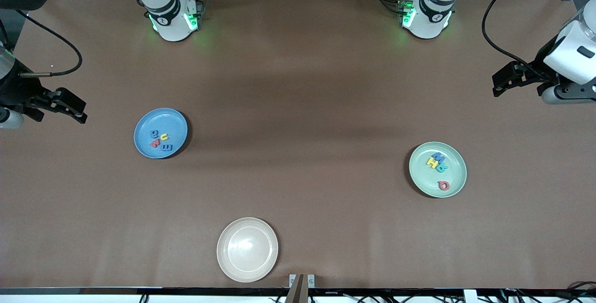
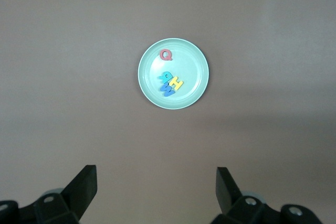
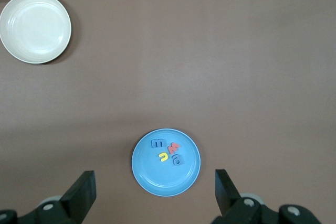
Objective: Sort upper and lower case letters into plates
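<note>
My left gripper (image 1: 500, 84): fingers (image 2: 84, 184) spread wide apart, clamped on nothing, hanging in the air over bare table at the left arm's end. The arm waits.

My right gripper (image 1: 77, 110): fingers (image 3: 81, 192) likewise wide apart, nothing between them, hanging over bare table at the right arm's end. This arm waits too.

Green plate (image 1: 458, 177): on the table (image 1: 298, 107) toward the left arm's end, seen from my left wrist as well (image 2: 197, 59). Contents, four letters:
- blue letter (image 1: 437, 157), at about 11 o'clock from the plate's middle in the front view;
- yellow letter (image 1: 433, 164), touching the blue one;
- teal letter (image 1: 442, 168), pressed against the yellow one;
- red letter (image 1: 443, 185), apart from the other three, at about 5 o'clock, nearer the front camera.

Blue plate (image 1: 142, 128): toward the right arm's end, also seen from my right wrist (image 3: 152, 177). Contents, four letters in one tight cluster (image 1: 160, 140):
- dark blue rounded letter at 10 o'clock in the cluster;
- yellow letter at 2 o'clock;
- red letter at 8 o'clock;
- blue letter at 5 o'clock.

Cream plate (image 1: 228, 265): nearest the front camera, between the two arms' ends, holding nothing.
</note>
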